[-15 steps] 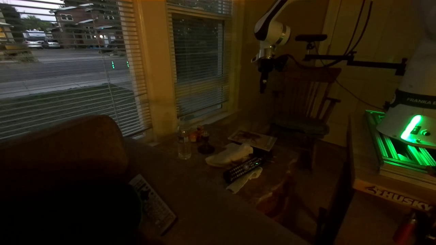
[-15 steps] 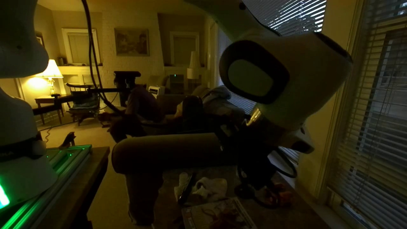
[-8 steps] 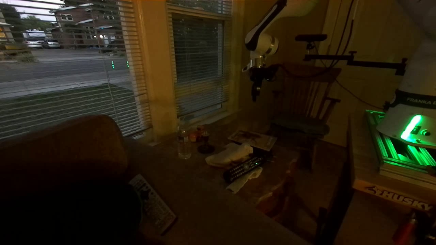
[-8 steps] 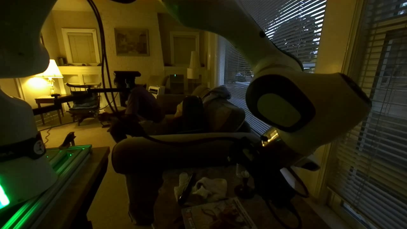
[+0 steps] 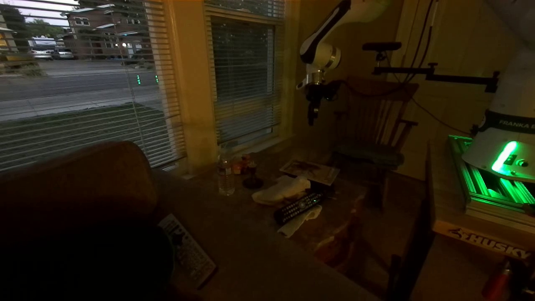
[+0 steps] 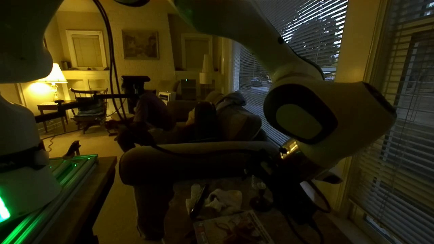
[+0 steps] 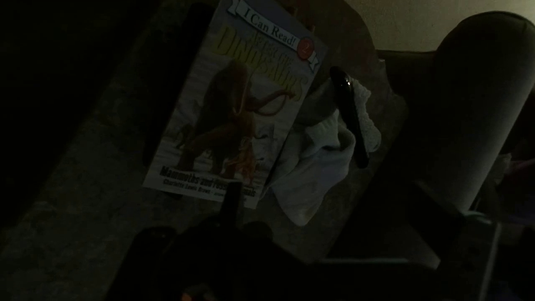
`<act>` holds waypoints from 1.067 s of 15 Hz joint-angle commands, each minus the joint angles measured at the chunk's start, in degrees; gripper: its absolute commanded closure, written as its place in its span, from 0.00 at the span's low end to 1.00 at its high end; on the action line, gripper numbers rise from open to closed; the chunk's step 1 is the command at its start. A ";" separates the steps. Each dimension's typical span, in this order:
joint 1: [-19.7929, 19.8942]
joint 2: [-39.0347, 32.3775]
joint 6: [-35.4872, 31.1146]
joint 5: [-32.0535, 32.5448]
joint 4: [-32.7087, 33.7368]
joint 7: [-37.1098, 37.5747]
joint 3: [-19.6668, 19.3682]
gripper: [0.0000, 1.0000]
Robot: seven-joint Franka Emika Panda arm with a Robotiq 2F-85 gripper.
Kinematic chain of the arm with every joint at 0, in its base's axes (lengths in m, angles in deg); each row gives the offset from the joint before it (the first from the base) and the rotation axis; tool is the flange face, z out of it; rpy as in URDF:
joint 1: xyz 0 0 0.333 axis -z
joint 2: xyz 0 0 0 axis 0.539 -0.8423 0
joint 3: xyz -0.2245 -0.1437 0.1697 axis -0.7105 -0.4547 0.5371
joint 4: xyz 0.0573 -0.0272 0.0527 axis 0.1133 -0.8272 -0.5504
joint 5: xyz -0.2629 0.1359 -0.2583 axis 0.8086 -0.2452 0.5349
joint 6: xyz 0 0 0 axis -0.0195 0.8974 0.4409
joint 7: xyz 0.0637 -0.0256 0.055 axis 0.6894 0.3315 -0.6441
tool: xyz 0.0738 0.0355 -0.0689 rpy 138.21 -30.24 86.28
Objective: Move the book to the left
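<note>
Book (image 6: 231, 229) cut off at bottom of exterior view; hand (image 5: 312, 118) dark but open, not clenched.

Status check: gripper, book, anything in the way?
Gripper open, in midair. After the Dinosaurs book lying cover up, not gripped. White cloth right beside it, might obstruct.

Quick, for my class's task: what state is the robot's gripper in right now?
Gripper: open, holding nothing; its jaws stand apart in the wrist view.
</note>
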 commanded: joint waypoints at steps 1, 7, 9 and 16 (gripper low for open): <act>0.62 -4.60 -1.47 1.06 3.83 -0.78 1.79 0.00; 1.14 -12.15 -0.20 1.99 11.11 -0.50 2.74 0.00; 1.44 -14.64 0.02 2.00 13.82 -0.35 3.09 0.00; 2.52 -22.00 1.76 2.06 23.11 -0.10 5.16 0.00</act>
